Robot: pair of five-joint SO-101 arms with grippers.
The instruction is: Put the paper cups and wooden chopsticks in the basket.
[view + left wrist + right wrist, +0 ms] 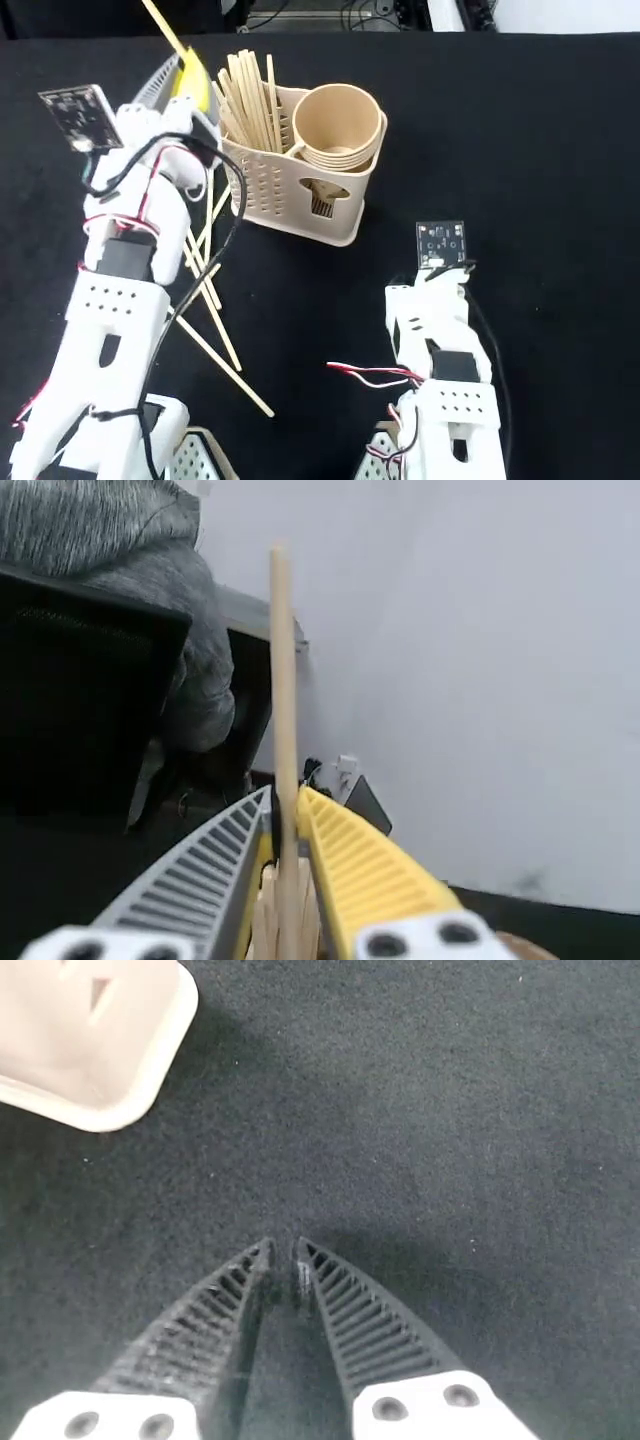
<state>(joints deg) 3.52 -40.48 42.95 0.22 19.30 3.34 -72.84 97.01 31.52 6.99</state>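
High view shows a black table (560, 150) with the beige basket (285, 200) standing on its far half. The basket has two parts. In the part on the side of the right arm (445, 400) sit the paper cups (340, 125), stacked one inside the other with the mouth up. In the other part stands a bundle of chopsticks (250, 100), which lean a little and fan out above the rim.

The left gripper (178, 62) is raised just beside the basket, on the side of the bundle. Its gray finger and its yellow finger are clamped on one wooden chopstick (160, 22), which sticks out past the fingertips toward the far edge of the table. In the left wrist view the left gripper (285, 798) pinches this wooden chopstick (283, 660) between both fingers. The stick runs along the fingers and goes well beyond their tips.

Several loose chopsticks (215, 315) lie on the table beside the left arm (110, 330) and partly under it, and they cross each other. One of them reaches toward the near edge, between the two arms. I cannot count them exactly, because the arm covers parts of them.

The right arm is on the near side of the table, apart from the basket. In the right wrist view the right gripper (283, 1252) points down at the black table. Its dark fingers are almost together, with only a thin gap and nothing between them. A rounded corner of the basket (100, 1070) is near the fingertips but does not touch them.
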